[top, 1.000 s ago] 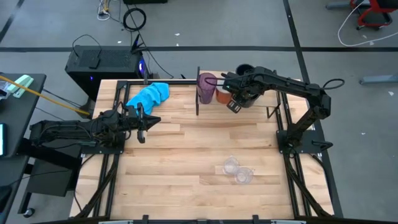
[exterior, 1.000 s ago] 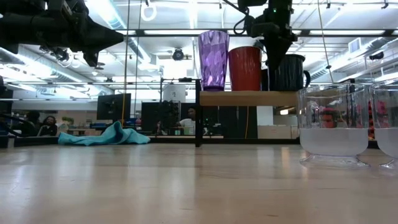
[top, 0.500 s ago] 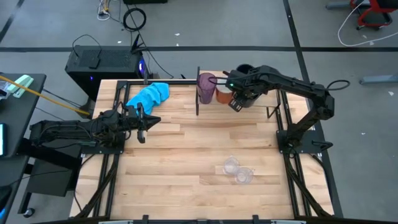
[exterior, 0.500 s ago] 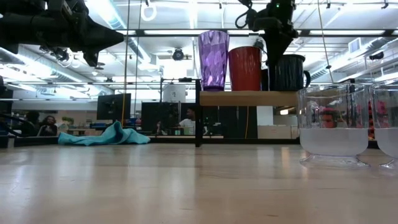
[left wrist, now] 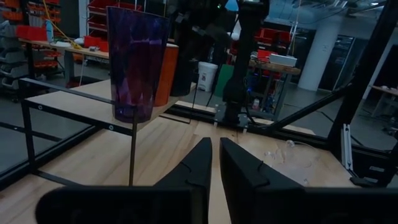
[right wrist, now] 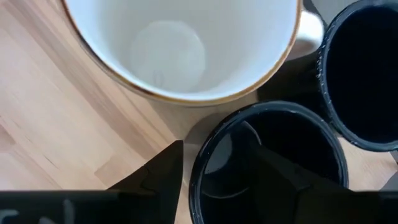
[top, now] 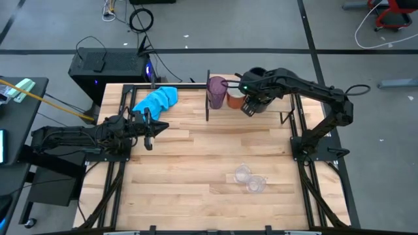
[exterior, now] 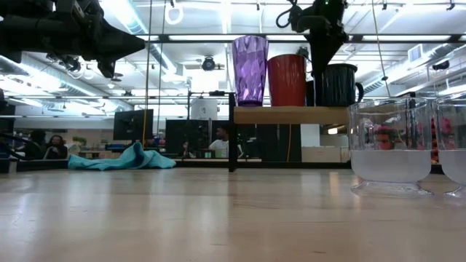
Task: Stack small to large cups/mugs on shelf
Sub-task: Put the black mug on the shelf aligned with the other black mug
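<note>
R gripper (right wrist: 214, 171) open astride navy mug (right wrist: 267, 162) rim on shelf (exterior: 291, 114).

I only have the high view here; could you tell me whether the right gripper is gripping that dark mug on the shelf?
Observer: It seems not. The right wrist view shows the right gripper open, straddling the dark mug wall, one finger inside.
Operator: Thanks. What stands next to that mug?
Observer: A second dark mug on one side, the orange mug on the other.
Operator: Is the shelf raised?
Observer: Yes. In the low view the shelf stands well above the tabletop, just below the rims of the clear cups.
</note>
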